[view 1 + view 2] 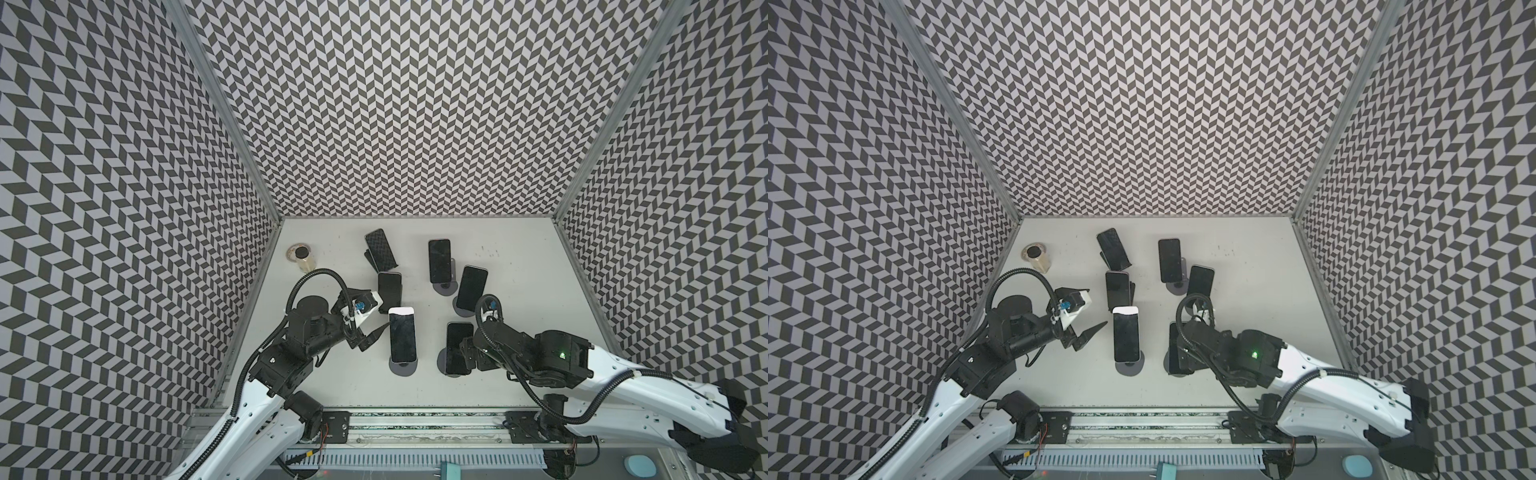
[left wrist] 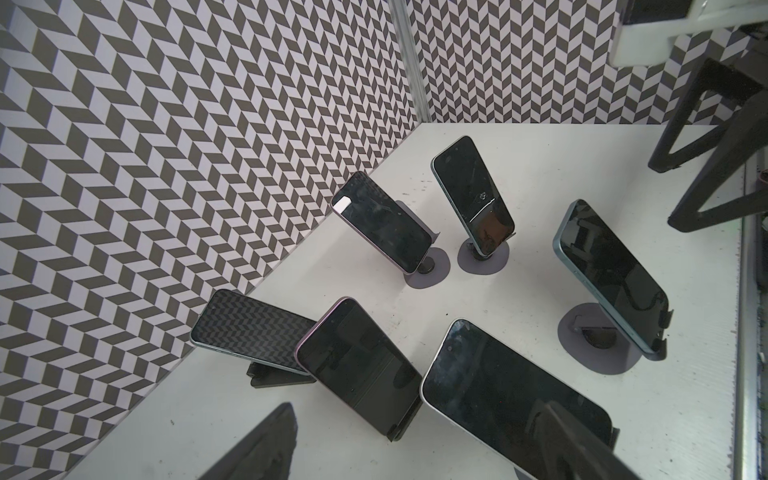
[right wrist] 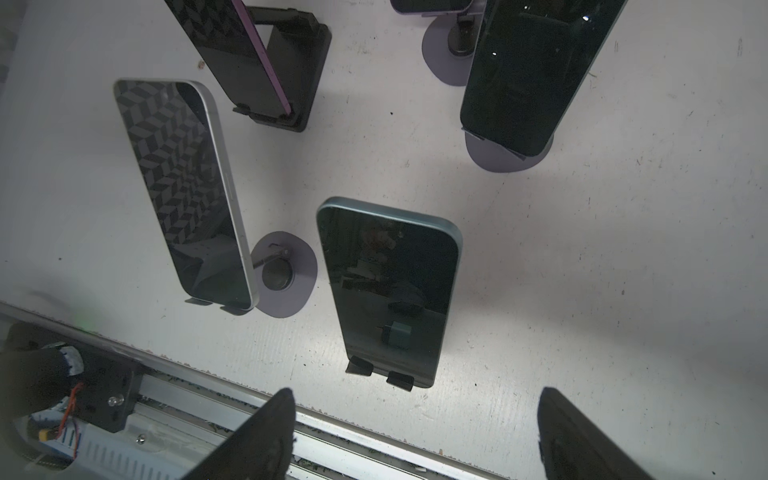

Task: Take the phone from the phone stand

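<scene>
Several dark-screened phones lean on stands on the white table (image 1: 519,291). A white-edged phone (image 1: 402,334) (image 2: 511,407) (image 3: 187,191) rests on a round grey stand (image 1: 403,368) (image 3: 286,274). My left gripper (image 1: 376,311) (image 2: 419,444) is open just left of it, one finger (image 2: 582,440) overlapping its screen and nothing gripped. A teal-edged phone (image 1: 459,347) (image 3: 390,291) stands to its right on another stand (image 1: 444,361). My right gripper (image 3: 415,436) hovers open by its lower end, empty, mostly hidden under the arm in both top views.
More phones on stands fill the middle and back: a purple-edged one (image 1: 389,289), a pattern-reflecting one (image 1: 380,249), and two at the right (image 1: 439,259) (image 1: 471,286). A dark-lidded jar (image 1: 301,255) stands back left. Patterned walls enclose three sides; a metal rail (image 1: 415,415) runs along the front.
</scene>
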